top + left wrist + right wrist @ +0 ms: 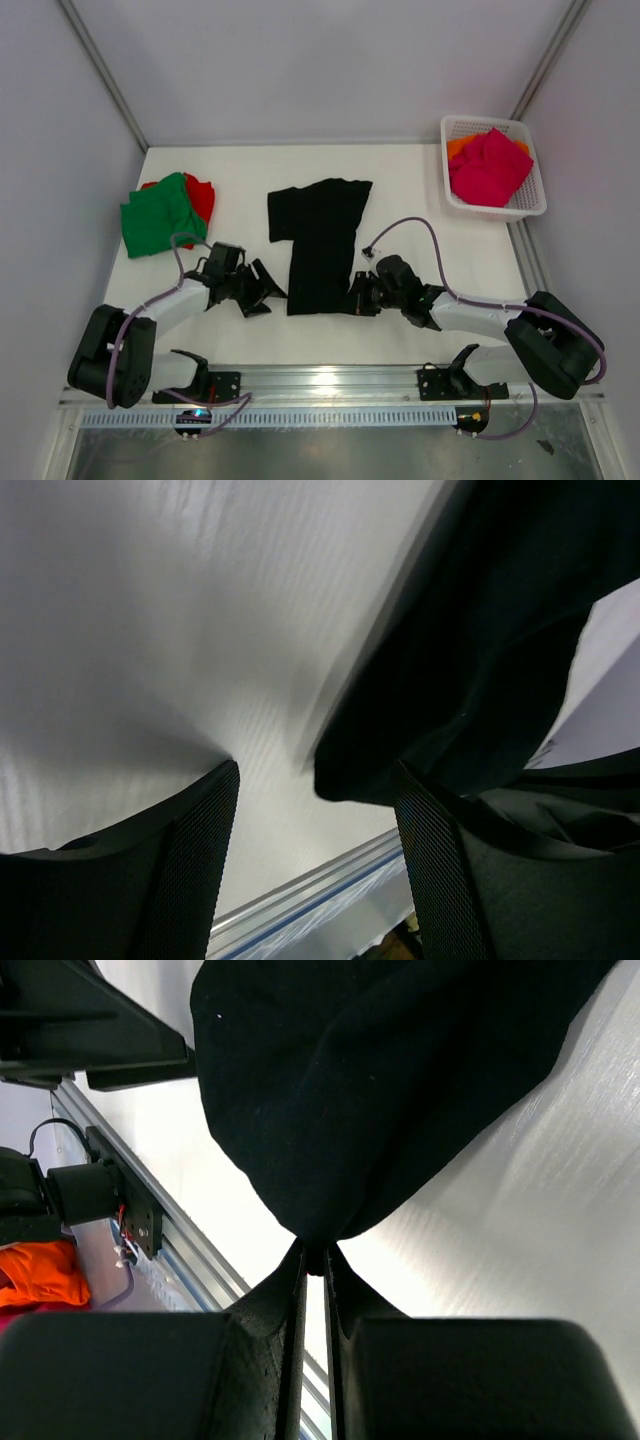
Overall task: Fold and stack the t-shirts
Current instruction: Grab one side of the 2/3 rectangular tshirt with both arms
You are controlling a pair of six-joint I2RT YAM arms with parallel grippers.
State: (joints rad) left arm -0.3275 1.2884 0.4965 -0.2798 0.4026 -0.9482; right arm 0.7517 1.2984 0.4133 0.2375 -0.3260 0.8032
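Pinching the black t-shirt, right fingers oppose wide left fingers; basket sits apart.

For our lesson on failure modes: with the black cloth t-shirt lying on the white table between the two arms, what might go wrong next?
1. The right gripper pinches only the very edge of the black cloth t-shirt, so the cloth may slip out when it is pulled.
2. The left gripper stands open beside the shirt's near corner and holds nothing. A one-sided lift would likely skew the fold.
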